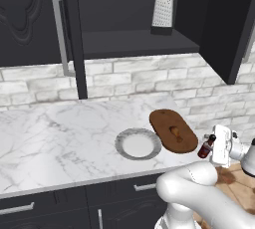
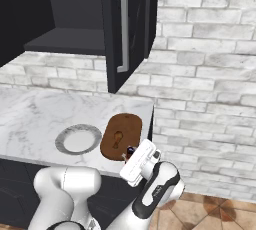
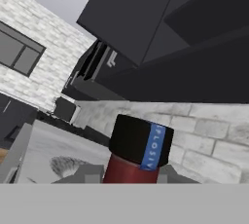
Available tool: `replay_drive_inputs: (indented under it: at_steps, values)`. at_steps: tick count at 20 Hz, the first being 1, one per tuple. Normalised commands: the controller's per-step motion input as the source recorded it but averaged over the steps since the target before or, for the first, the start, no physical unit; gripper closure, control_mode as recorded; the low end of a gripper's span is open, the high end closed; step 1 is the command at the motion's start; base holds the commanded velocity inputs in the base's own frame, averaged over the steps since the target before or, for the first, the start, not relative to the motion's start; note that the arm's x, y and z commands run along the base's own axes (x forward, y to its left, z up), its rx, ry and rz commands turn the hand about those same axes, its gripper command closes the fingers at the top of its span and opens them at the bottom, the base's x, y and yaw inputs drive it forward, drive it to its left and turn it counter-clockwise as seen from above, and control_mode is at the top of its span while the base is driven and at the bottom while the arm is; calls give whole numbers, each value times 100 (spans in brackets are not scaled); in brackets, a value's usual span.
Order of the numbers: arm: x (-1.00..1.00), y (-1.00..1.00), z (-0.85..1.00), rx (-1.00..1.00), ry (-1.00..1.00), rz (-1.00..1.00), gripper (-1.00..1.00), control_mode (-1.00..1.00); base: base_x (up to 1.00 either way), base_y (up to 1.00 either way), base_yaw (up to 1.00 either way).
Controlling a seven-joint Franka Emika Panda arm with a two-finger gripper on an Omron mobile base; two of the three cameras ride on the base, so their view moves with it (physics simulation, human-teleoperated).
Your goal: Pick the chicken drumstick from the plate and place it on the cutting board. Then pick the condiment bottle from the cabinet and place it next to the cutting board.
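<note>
A white robot arm's gripper (image 1: 213, 146) is clamped on the condiment bottle (image 1: 205, 147), a small slim bottle of dark red sauce with a black cap. In the left base view the bottle juts out tilted from the white hand, just off the right end of the cutting board and over the counter's front right corner. In the hand view the bottle's glossy black cap (image 3: 141, 142), crossed by a blue strip with white letters, sits close between the two grey fingertips (image 3: 87, 173), with the red body just below it.

From left to right in the left base view: the cabinet (image 1: 124, 39), dark charcoal with panelled doors, hangs open on the wall, a long silver bar handle (image 1: 60, 34) on its left door. On its shelf stands a metal box grater (image 1: 163, 10) with a dotted, perforated face. Below runs a wall of pale, rough white brick (image 1: 124, 81). The counter (image 1: 50, 138) is smooth white marble with grey veins. On it lies the plate (image 1: 138, 144), round and shallow, with a speckled grey rim and white centre. Just beside it to the right lies the cutting board (image 1: 173, 130), a flat oval of dark-brown wood. The chicken drumstick (image 1: 175, 132), small and orange-brown, rests on the board near its middle.
</note>
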Motion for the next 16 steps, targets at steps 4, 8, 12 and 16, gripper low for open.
replay_drive_inputs:
  at_steps: [4,8,12,16]
  values:
    - [5,0,-22,0,2,0,100,-100,0,0,0]
    - [0,0,-16,0,1,0,100,-100,0,0,0]
    - [0,0,-1,0,1,0,100,-100,0,0,0]
    - [0,0,0,0,0,0,100,-100,0,0,0]
